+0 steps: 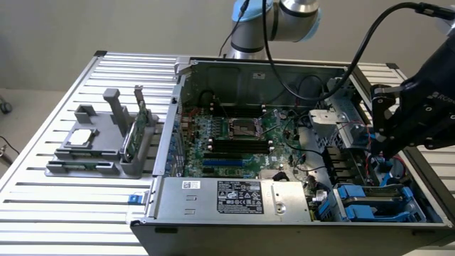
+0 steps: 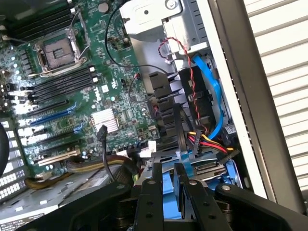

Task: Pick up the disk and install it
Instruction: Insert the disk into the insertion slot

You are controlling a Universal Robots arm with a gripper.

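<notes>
My gripper hangs inside the open computer case, by the wall on the exterior view's right and just above the drive bay. Its two black fingers stand close together with a strip of blue plastic in view between them. This strip is the disk's carrier edge, and the fingers are part open above it. Under the fingers, a bit of that blue carrier sits in the bay. No disk is held by the gripper.
Blue carriers sit in the bay below. A blue cable and red, yellow and black wires run close to the fingers. The motherboard and power supply fill the case. A grey holder with a green card stands at the exterior view's left.
</notes>
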